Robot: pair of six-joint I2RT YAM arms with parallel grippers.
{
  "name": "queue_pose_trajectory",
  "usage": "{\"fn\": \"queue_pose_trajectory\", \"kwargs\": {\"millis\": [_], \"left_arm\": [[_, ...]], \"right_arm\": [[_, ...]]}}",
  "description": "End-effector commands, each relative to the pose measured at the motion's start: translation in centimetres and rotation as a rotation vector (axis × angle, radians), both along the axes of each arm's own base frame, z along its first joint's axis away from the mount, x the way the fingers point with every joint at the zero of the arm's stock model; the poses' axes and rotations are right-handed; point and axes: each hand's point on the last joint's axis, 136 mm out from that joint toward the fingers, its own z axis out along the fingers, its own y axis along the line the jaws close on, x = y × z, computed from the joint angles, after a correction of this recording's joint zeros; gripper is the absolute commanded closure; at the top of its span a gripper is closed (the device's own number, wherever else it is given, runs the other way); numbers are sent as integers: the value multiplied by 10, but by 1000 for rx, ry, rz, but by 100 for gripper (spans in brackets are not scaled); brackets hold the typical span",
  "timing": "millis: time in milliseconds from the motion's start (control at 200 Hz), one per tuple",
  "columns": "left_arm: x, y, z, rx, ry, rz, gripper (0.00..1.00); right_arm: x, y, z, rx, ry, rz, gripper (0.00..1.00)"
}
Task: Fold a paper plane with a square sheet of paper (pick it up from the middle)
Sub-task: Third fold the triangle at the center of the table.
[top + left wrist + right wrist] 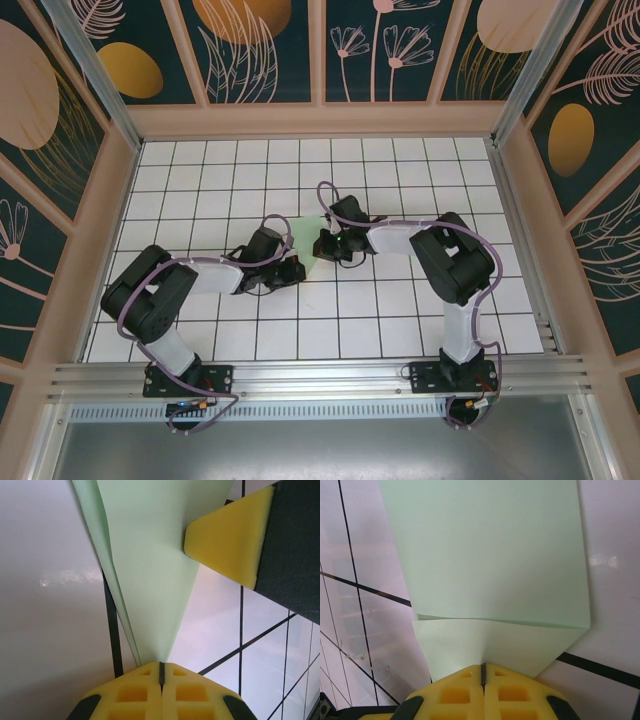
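The pale mint-green paper [307, 238] is folded and sits between my two grippers at the middle of the tiled floor. In the left wrist view the paper [150, 570] narrows to a slim point that ends right at the seam of my left gripper [161, 664], whose jaws are shut on that tip. A yellow fingertip [227, 537] of the right gripper rests at the paper's far right edge. In the right wrist view the paper [485, 555] shows a folded layer over a lighter flap, and my right gripper [483, 666] is shut on that flap's near edge.
White gridded floor tiles [400, 320] spread all round, with open floor toward the back wall [320, 120]. Patterned panels enclose the left, right and far sides. Both arm bases sit on the metal rail [320, 378] at the near edge.
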Motion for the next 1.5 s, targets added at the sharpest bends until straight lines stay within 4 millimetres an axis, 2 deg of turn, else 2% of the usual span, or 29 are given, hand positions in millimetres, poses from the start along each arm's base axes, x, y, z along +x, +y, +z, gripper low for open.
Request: {"fn": "queue_pose_trajectory", "kwargs": {"millis": [0, 440, 645, 761, 891, 1031, 1141, 1201, 1326, 1496], "left_arm": [[-35, 15, -25, 93, 118, -59, 100], [-36, 20, -24, 180, 79, -136, 100], [-33, 19, -17, 194, 43, -164, 100], [-27, 16, -5, 185, 0, -166, 100], [-3, 18, 21, 194, -96, -77, 100], [25, 19, 54, 170, -205, 53, 100], [39, 13, 71, 107, -259, 106, 97], [44, 7, 76, 72, -271, 114, 95], [57, -7, 82, 29, -286, 118, 94], [63, -19, 79, -8, -273, 108, 94]], "right_arm": [[-14, -28, -51, -170, 90, -42, 100], [-14, -30, -54, -186, 98, -47, 100], [-13, -29, -54, -185, 100, -47, 100], [-12, -27, -51, -178, 97, -49, 100], [-6, -19, -33, -122, 77, -56, 100], [11, -8, 15, 16, -12, -83, 100], [25, -11, 51, 88, -88, -125, 86], [30, -18, 60, 106, -104, -152, 78], [32, -35, 54, 94, -92, -203, 67], [28, -42, 45, 98, -60, -215, 62]]}}
